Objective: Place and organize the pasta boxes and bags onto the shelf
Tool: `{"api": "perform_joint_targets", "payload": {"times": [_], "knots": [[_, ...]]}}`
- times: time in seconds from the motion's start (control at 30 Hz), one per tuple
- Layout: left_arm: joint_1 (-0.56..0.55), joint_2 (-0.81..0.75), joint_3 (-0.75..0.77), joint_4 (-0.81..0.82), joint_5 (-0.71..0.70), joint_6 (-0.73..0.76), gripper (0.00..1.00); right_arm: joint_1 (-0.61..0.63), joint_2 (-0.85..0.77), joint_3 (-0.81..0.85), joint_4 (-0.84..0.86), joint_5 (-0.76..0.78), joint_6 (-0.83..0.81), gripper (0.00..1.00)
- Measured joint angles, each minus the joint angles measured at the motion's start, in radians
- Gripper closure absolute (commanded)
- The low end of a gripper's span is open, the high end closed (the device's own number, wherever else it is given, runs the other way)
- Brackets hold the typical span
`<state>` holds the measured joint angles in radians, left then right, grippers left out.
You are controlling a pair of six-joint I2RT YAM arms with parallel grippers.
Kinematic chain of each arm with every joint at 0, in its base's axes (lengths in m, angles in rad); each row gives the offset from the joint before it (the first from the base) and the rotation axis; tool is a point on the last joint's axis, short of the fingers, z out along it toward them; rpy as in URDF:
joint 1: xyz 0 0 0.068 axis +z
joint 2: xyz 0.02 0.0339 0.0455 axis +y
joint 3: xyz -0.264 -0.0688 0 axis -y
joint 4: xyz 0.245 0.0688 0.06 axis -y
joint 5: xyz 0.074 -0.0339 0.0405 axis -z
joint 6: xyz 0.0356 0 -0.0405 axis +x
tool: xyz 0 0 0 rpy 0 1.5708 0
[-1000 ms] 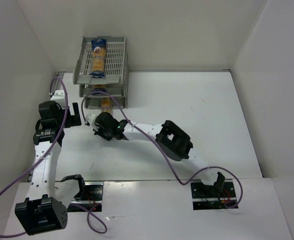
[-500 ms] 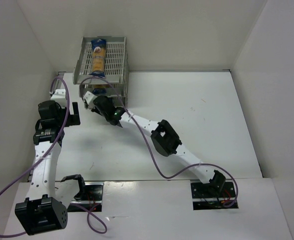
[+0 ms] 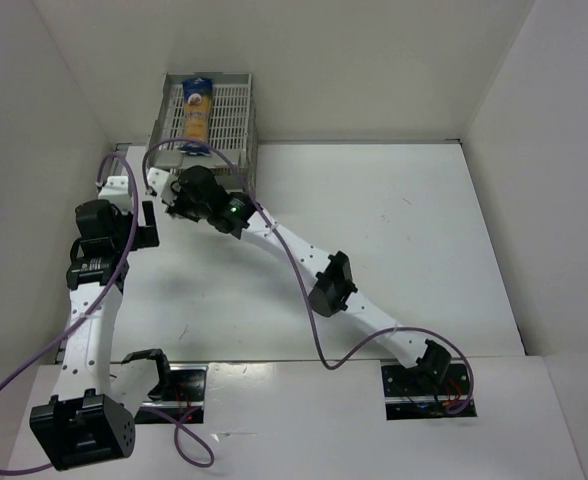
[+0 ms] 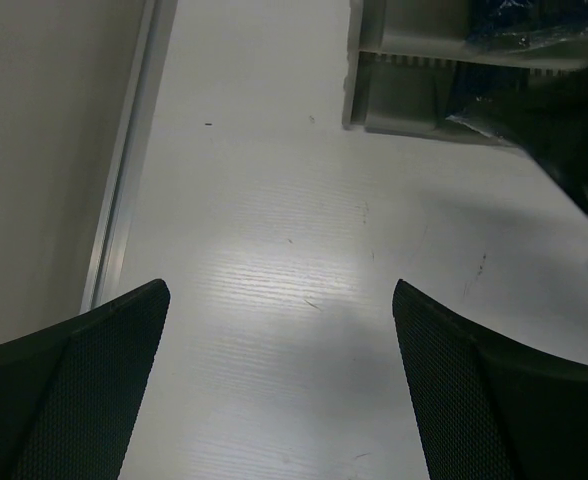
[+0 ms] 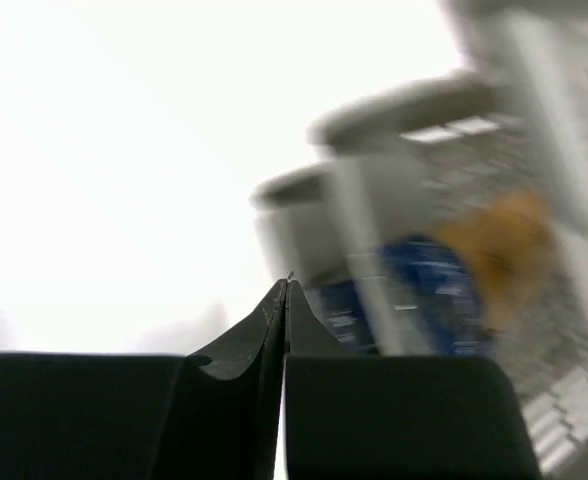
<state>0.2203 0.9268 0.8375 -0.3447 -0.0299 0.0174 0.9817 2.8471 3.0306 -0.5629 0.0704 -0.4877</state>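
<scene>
The grey three-tier shelf [image 3: 236, 105] stands at the far left of the table. One clear packet of yellow pasta [image 3: 196, 108] lies lengthwise on its top tier. My right gripper [image 3: 169, 188] is shut and empty, stretched out to the shelf's front left corner. The blurred right wrist view shows its closed tips [image 5: 287, 285] before the shelf [image 5: 374, 120], with a blue and yellow packet [image 5: 444, 265] in a lower tier. My left gripper [image 3: 146, 226] is open and empty [image 4: 279, 290] over bare table, left of the shelf [image 4: 404, 110]. A dark blue packet end [image 4: 534, 18] shows there.
White walls enclose the table on the left, back and right. A metal strip [image 4: 124, 200] runs along the foot of the left wall. The right arm [image 3: 334, 285] crosses the table diagonally, with purple cables looping over both arms.
My right arm has stretched out far and left, from the table in front of the shelf up to its front left corner, jaws shut. It now hides the lower tiers' fronts. The left arm has not moved.
</scene>
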Motion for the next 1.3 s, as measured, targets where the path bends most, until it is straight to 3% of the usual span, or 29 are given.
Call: {"api": "perform_joint_targets", "payload": {"times": [0.13,0.27,0.4,0.47,0.53,0.57,0.63,0.67,0.73,0.83,0.9,1.07,1.3], "knots": [[-0.001,-0.032,0.0,0.002,-0.024,-0.023,0.01,0.029,-0.053,0.047,-0.231,-0.161,0.011,0.88],[0.014,-0.158,-0.001,0.031,-0.094,-0.08,0.01,0.033,-0.138,0.005,-0.478,-0.289,0.021,0.89],[0.034,-0.328,0.001,0.124,-0.179,-0.135,0.01,0.05,-0.42,-0.504,-0.554,-0.371,0.017,0.89],[0.034,-0.408,0.002,0.154,-0.204,-0.153,0.01,0.056,-0.628,-0.869,-0.549,-0.39,0.016,0.86],[0.034,-0.476,0.005,0.177,-0.23,-0.156,0.01,0.061,-0.842,-1.187,-0.511,-0.357,0.035,0.71],[0.037,-0.499,0.004,0.187,-0.247,-0.154,0.01,0.058,-0.942,-1.311,-0.508,-0.336,0.049,0.53],[0.041,-0.531,-0.021,0.201,-0.283,-0.145,0.01,0.032,-1.149,-1.497,-0.495,-0.292,0.073,0.3],[0.046,-0.546,-0.05,0.211,-0.304,-0.132,0.01,-0.008,-1.249,-1.563,-0.493,-0.273,0.082,0.12],[0.058,-0.573,-0.127,0.215,-0.346,-0.115,0.01,-0.14,-1.411,-1.651,-0.461,-0.213,0.103,0.0],[0.07,-0.602,-0.243,0.192,-0.396,-0.092,0.01,-0.399,-1.535,-1.777,-0.385,-0.049,0.135,0.0],[0.077,-0.624,-0.296,0.16,-0.408,-0.087,0.01,-0.497,-1.56,-1.87,-0.375,0.039,0.164,0.0],[0.163,-0.631,-0.306,0.146,-0.354,-0.073,0.01,-0.566,-1.581,-2.029,-0.392,0.086,0.188,0.0],[0.294,-0.593,-0.306,0.139,-0.282,-0.07,0.01,-0.647,-1.809,-1.974,-0.333,0.132,0.164,0.0]]}}
